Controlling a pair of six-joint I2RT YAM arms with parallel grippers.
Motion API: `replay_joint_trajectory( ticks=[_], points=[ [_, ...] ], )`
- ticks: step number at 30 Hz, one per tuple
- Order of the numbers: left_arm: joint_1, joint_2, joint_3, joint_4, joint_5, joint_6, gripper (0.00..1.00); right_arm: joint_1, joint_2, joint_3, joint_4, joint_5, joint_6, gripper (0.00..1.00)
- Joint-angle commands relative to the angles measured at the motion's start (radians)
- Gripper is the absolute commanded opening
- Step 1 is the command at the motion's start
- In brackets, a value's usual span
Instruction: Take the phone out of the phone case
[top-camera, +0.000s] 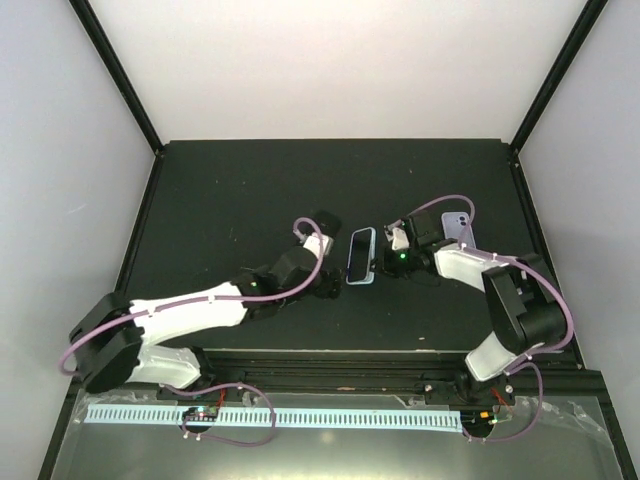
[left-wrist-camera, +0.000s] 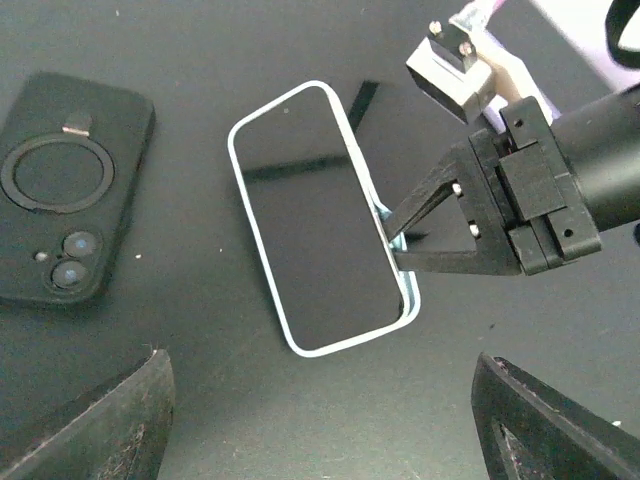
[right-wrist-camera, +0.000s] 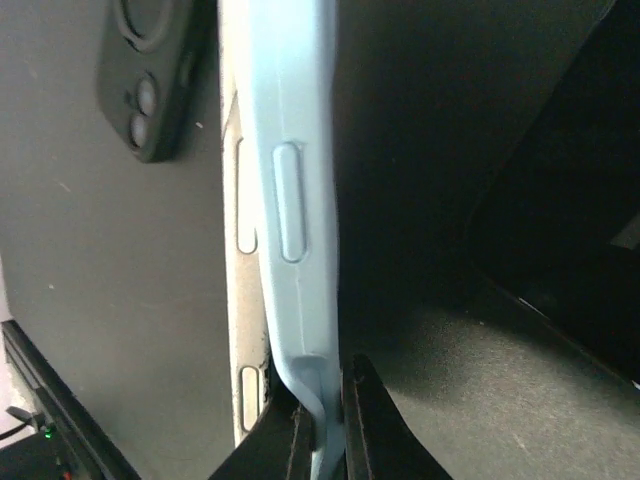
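**Top view.** The slim black-screen phone (top-camera: 360, 255), seated in a light-blue soft phone case (top-camera: 360, 282), is held tilted near the ctr. of the matte black table (top-camera: 230, 200). The right gripper (top-camera: 380, 263) reaches it from the right, jaws pinched tight on the phone case's right long edge. A lilac handset (top-camera: 459, 226) lies behind the right arm, well apart.

**Left wrist view.** The left gripper (left-wrist-camera: 320, 400) hangs above the table just short of the phone's lower end. Its fingers (left-wrist-camera: 110, 425) are spread wide w/ nothing between them and no contact w/ the phone. A black ring-backed device (left-wrist-camera: 70, 190) lies flat to the left, apart from the phone.

**Right wrist view.** The phone case is seen edge-on. Its blue lip is clamped between the fingertips (right-wrist-camera: 365, 420) at frame bottom. The phone's pale side shows beside the lip, which stands off from it near the grip.
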Motion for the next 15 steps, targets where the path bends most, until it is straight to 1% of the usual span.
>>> replay_joint_trajectory(
  ticks=[1,4,7,11,15],
  points=[
    [-0.043,0.129,0.113,-0.067,-0.16,0.002,0.83,0.047,0.034,0.074,0.016,0.014,0.015,0.01],
    [-0.055,0.191,0.153,-0.065,-0.178,0.024,0.79,0.064,0.055,0.09,-0.015,0.047,0.033,0.01],
    [-0.069,0.239,0.15,0.01,-0.18,0.03,0.76,0.066,0.098,0.126,-0.069,0.065,0.053,0.01],
    [-0.082,0.324,0.218,-0.047,-0.184,0.016,0.74,0.066,0.124,0.15,-0.09,0.025,0.056,0.01],
    [-0.092,0.366,0.222,-0.015,-0.161,0.046,0.74,0.066,0.122,0.149,-0.077,-0.009,0.069,0.01]
  ],
)
